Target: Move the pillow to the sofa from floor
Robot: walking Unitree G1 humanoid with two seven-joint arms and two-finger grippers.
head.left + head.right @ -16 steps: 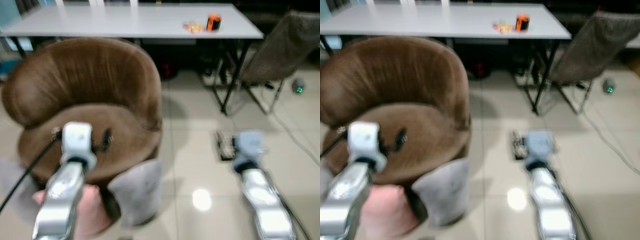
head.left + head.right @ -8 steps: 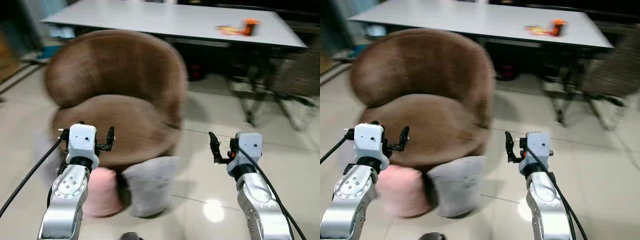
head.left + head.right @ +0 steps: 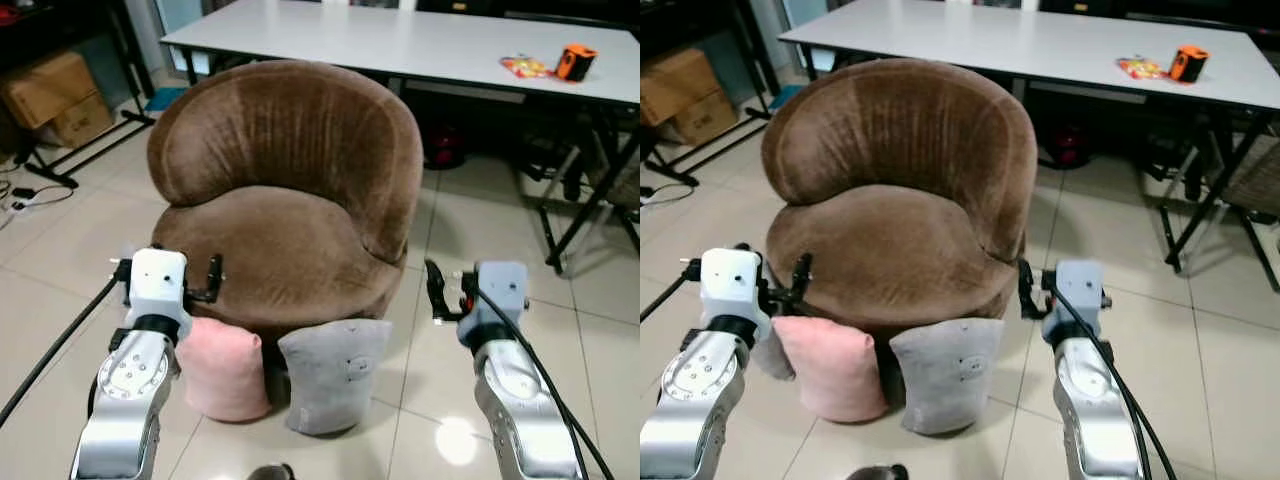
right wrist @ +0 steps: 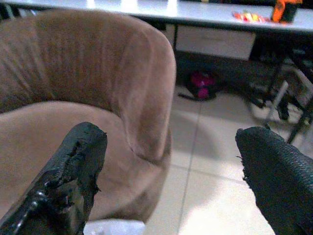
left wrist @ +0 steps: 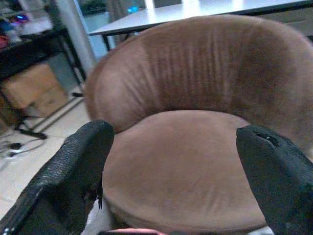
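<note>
Three pillows, one pink (image 3: 222, 367) & two grey (image 3: 330, 375), on tiled floor (image 3: 60, 240) against brown sofa (image 3: 290, 190); both hands' fingers apart, empty.

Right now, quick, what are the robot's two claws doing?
Left claw: open, holding nothing, held above the pink pillow.
Right claw: open, holding nothing, up beside the sofa.

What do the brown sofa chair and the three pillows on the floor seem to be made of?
Brown sofa chair: probably velvet or suede-like plush; matte, with brushed streaks in the nap. Pink pillow and grey pillows: apparently soft, stuffed, fleece-like fabric; dull, rounded and slightly slumped.
</note>
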